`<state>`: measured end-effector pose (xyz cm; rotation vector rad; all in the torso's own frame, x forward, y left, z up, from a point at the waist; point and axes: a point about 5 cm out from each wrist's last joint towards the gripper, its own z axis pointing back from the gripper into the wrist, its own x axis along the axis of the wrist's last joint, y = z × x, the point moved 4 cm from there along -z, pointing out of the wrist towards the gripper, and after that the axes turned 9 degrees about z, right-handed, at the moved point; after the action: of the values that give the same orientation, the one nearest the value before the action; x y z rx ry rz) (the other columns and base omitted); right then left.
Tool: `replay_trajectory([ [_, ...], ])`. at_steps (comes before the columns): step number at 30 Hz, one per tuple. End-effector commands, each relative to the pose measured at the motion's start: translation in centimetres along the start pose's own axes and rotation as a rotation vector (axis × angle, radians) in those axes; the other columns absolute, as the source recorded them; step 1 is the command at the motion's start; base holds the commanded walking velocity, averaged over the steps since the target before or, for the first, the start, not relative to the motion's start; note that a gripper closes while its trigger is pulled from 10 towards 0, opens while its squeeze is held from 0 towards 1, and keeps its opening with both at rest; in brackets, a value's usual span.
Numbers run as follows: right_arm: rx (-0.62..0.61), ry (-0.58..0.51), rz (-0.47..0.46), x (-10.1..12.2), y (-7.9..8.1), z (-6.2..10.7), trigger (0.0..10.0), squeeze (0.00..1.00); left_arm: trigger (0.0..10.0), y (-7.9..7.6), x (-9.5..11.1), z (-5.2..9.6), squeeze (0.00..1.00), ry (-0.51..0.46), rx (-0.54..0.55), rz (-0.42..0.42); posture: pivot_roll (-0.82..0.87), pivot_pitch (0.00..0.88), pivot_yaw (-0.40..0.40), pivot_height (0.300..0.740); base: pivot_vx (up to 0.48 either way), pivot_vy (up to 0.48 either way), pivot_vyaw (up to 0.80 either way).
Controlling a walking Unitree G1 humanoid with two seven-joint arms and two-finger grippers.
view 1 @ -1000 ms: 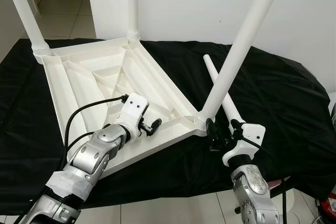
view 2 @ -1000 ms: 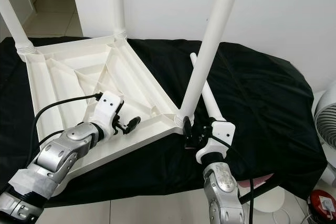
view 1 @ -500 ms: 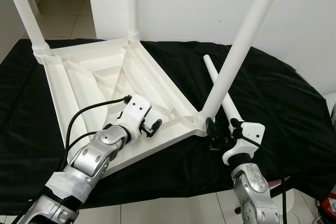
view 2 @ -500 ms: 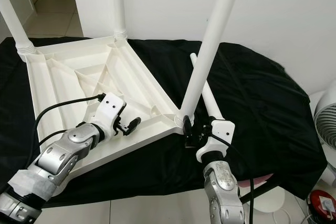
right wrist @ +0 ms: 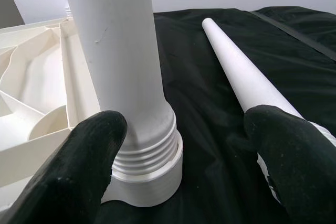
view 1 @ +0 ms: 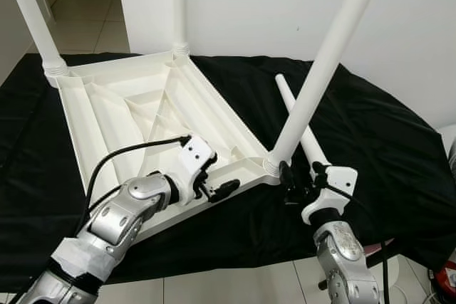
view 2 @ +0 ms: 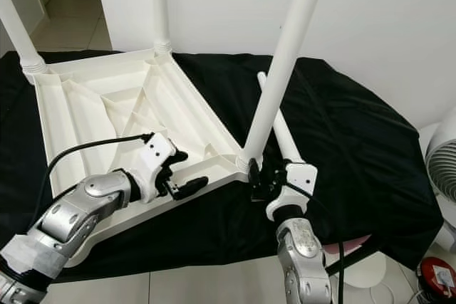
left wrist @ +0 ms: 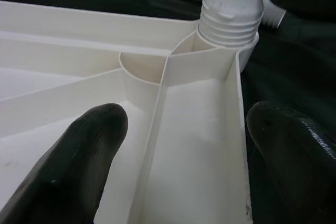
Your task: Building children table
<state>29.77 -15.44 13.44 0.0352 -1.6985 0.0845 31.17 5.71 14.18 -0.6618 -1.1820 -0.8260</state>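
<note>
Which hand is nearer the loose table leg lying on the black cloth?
Right. The right hand sits open beside the loose leg, at the base of the screwed-in leg. The left hand straddles the tabletop rim, farther away.

Wrinkled black cloth (view 1: 399, 140) covers the work surface, plain white wall (view 1: 249, 5) behind it, glossy beige floor tiles (view 1: 85, 16) far left, white round fan (view 2: 442, 169) at right edge, even bright light.
</note>
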Motion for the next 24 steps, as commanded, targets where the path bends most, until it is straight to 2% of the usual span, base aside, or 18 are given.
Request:
replay_trajectory([
  [1, 0.003, 0.015, 0.002, -0.4, -0.1, 0.1, 10.0, 0.00, 10.0, 0.3, -1.0, -0.3, 0.00, 0.052, 0.031, 0.006, 0.02, 0.038, -0.075, 0.740, 0.000, 0.000, 0.00],
  [5, 0.003, 0.015, 0.004, -0.4, -0.1, 0.1, 10.0, 0.00, 10.0, 1.0, -1.5, -0.6, 0.00, 0.081, 0.085, 0.028, 0.02, 0.038, -0.075, 0.740, 0.000, 0.000, 0.00],
  [8, 0.001, 0.016, 0.004, -0.5, 0.0, 0.1, 10.0, 0.00, 10.0, 2.6, -2.3, -1.0, 0.00, 0.126, 0.184, 0.085, 0.01, 0.040, -0.073, 0.740, 0.000, 0.000, 0.00],
  [10, 0.001, 0.016, 0.005, -0.5, 0.0, 0.1, 10.0, 0.00, 10.0, 2.7, -2.3, -1.0, 0.00, 0.128, 0.192, 0.093, 0.01, 0.040, -0.073, 0.740, 0.000, 0.000, 0.00],
  [14, -0.003, 0.017, 0.002, -0.5, -0.1, 0.1, 10.0, 0.00, 10.0, 4.4, -2.9, -0.9, 0.00, 0.161, 0.308, 0.129, 0.01, 0.042, -0.072, 0.740, 0.000, 0.000, 0.00],
  [18, -0.004, 0.015, 0.002, -0.4, 0.0, 0.0, 10.0, 0.00, 10.0, 5.3, -3.4, -0.9, 0.00, 0.192, 0.387, 0.134, 0.01, 0.043, -0.073, 0.740, 0.000, 0.000, 0.00],
  [24, -0.007, 0.015, -0.001, -0.4, 0.0, -0.1, 10.0, 0.00, 10.0, 5.9, -3.5, -1.0, 0.00, 0.201, 0.444, 0.145, 0.01, 0.047, -0.073, 0.740, 0.000, 0.000, 0.00],
])
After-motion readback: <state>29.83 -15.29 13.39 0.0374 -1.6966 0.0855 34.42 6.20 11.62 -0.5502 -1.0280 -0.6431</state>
